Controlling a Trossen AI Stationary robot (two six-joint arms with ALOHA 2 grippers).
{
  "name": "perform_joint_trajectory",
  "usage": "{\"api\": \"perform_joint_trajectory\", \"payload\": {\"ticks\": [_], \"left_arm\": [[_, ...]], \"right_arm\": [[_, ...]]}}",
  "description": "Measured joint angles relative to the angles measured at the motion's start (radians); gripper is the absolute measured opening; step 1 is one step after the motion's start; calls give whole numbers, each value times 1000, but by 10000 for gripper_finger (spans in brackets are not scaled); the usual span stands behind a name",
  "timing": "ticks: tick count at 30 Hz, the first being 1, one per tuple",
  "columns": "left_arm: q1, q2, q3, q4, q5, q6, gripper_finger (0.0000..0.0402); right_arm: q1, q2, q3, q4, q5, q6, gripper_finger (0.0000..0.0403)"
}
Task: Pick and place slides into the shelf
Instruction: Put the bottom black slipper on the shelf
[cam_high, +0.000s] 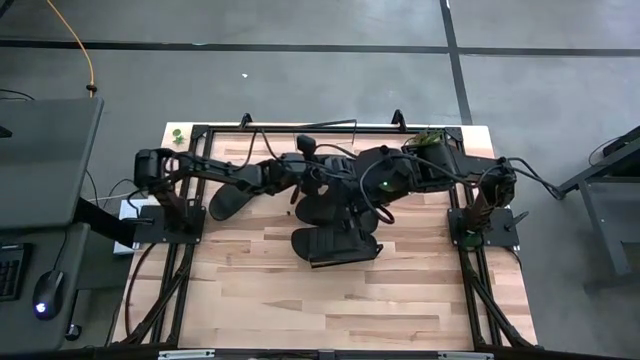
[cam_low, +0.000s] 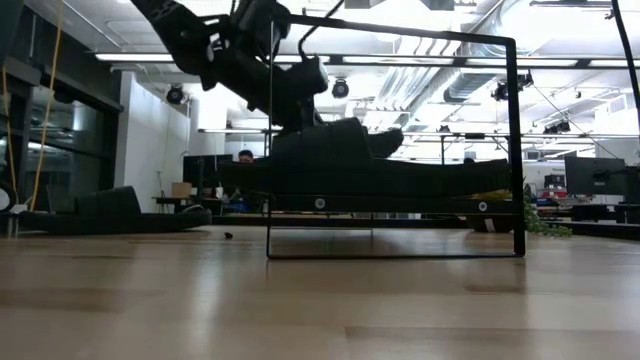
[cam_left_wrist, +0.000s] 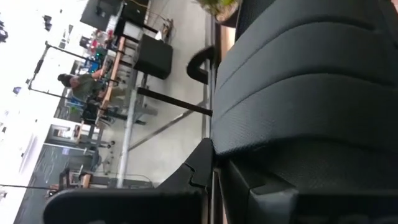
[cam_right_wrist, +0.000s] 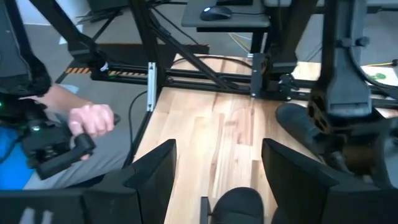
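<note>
Reading the high view first: the left gripper (cam_high: 310, 180) and right gripper (cam_high: 352, 196) both crowd over the middle slide (cam_high: 325, 208) at table centre. One slide lies just beyond it towards the near edge, long axis left-right. A loose slide (cam_high: 228, 200) lies well apart to the left, also roughly left-right; toe direction unclear. Risk: with both wrists this close, either arm moving could knock the other or drag a neighbouring slide. Low view: the shelf (cam_low: 517, 150) carries a dark row of slides (cam_low: 400, 178) lengthwise along its plank, and the left arm comes down onto the top one. Risk: the plank is narrow, so a skewed release could tip a slide off, and a lift could catch the top wire. Left wrist view: a ribbed strap (cam_left_wrist: 305, 93) fills the frame; I cannot tell whether this gripper's jaws hold it. Right wrist view: the right gripper (cam_right_wrist: 224, 180) has jaws wide and empty, a slide's rounded end (cam_right_wrist: 239, 202) between them. A person's hand (cam_right_wrist: 93, 121) holds a controller beyond the table.
</note>
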Motion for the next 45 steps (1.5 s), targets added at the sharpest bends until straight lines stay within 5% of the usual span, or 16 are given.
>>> {"api": "perform_joint_trajectory", "payload": {"ticks": [45], "left_arm": [[18, 43, 62, -69, 179, -162, 5]], "right_arm": [[0, 1, 0, 6, -3, 0, 227]]}}
